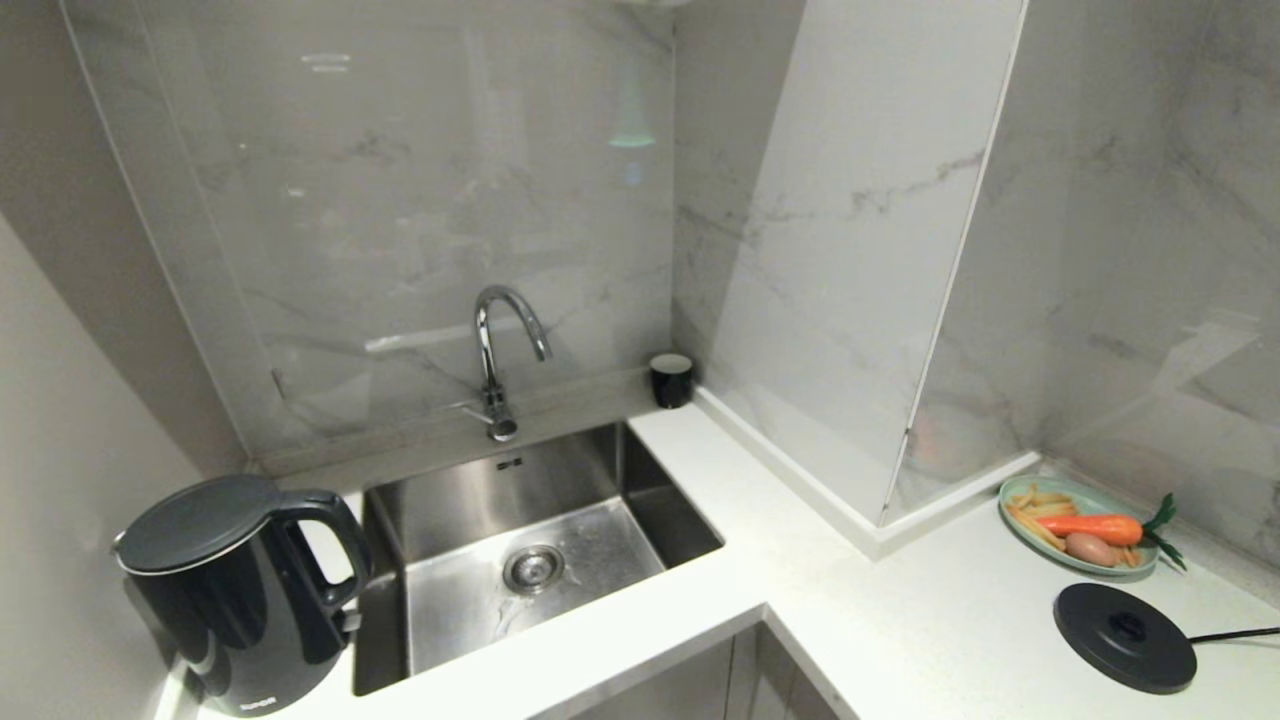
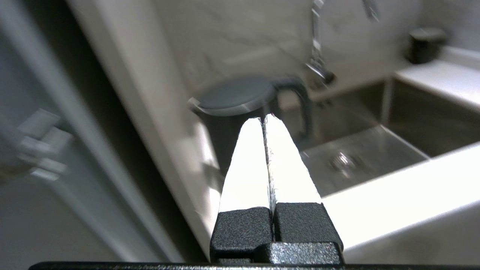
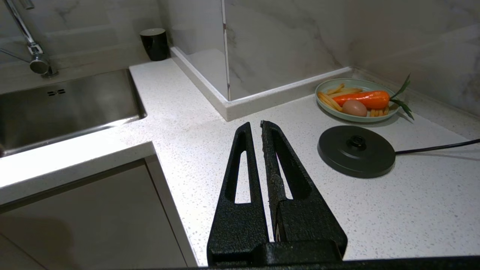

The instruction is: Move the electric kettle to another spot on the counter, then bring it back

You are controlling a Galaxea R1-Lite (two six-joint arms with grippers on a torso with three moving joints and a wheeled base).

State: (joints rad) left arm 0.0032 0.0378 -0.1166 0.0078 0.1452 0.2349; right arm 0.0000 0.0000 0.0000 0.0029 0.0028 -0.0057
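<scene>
The electric kettle (image 1: 235,600), glossy black with a loop handle and flat lid, stands upright on the counter (image 1: 900,600) at the near left, beside the sink. In the left wrist view the electric kettle (image 2: 234,95) lies just beyond my left gripper (image 2: 265,118), which is shut, holds nothing and stays apart from it. My right gripper (image 3: 255,125) is shut and empty, hanging over the counter (image 3: 195,112) near the corner. Neither arm shows in the head view.
A steel sink (image 1: 650,490) with a faucet (image 1: 497,350) sits right of the kettle. A small black cup (image 1: 671,380) stands in the back corner. At the right are a round black corded base disc (image 1: 1125,637) and a green plate (image 1: 1085,492) of food.
</scene>
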